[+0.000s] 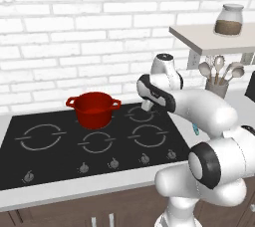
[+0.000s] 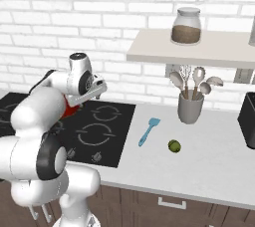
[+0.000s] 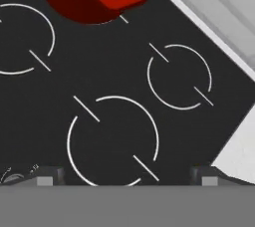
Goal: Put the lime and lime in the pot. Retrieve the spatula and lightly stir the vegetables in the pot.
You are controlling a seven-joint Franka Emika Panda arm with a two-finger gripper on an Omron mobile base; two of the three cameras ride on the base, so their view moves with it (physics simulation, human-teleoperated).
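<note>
One lime (image 2: 174, 146): on counter (image 2: 209, 161), near spatula (image 2: 148, 131)
Hand (image 3: 127, 177): open, empty, over stove
Risk: round lime rolls from pinch

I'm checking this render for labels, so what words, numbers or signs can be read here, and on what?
None can be read.
Black cooktop: white burner rings and line marks, no letters; nothing legible at its knobs.
Glass jar of brown grains: no label.
Red round pot: plain.
Grey utensil cup: plain.
</note>
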